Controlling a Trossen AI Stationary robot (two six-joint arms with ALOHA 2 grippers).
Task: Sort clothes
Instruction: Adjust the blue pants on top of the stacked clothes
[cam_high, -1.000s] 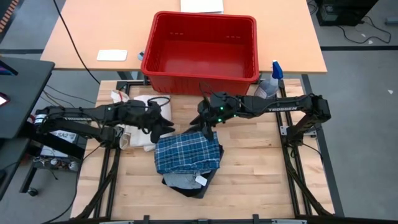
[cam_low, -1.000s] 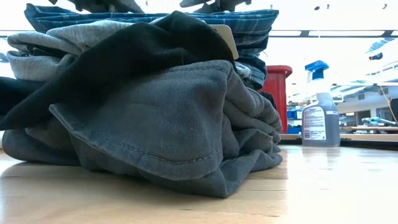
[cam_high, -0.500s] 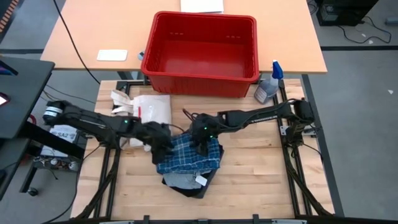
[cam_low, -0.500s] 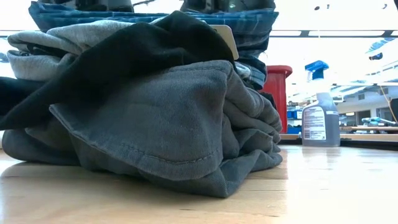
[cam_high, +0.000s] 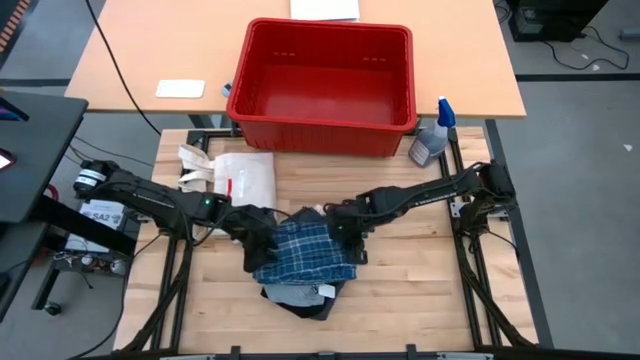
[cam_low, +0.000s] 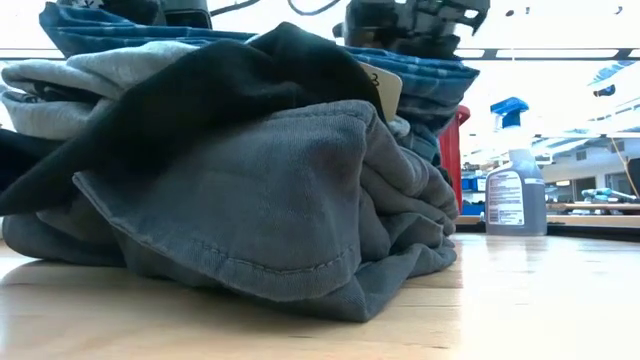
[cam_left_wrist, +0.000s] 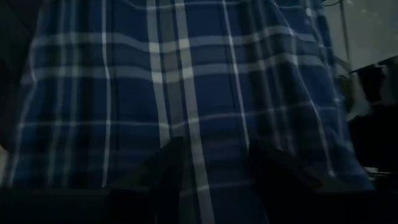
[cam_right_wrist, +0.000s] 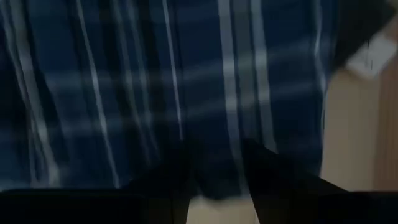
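plaid piece (cam_high: 303, 250) atop pile, both grippers' jaws apart, pressed into it

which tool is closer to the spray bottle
Right. The right tool sits at the plaid piece's edge on the side facing the spray bottle; the left tool is at its opposite edge, farther off.

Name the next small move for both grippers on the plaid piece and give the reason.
Probably close both. The left gripper and right gripper sit low on opposite edges of the plaid piece, fingers apart over its fabric in both wrist views. It tops the pile, so it lifts first.
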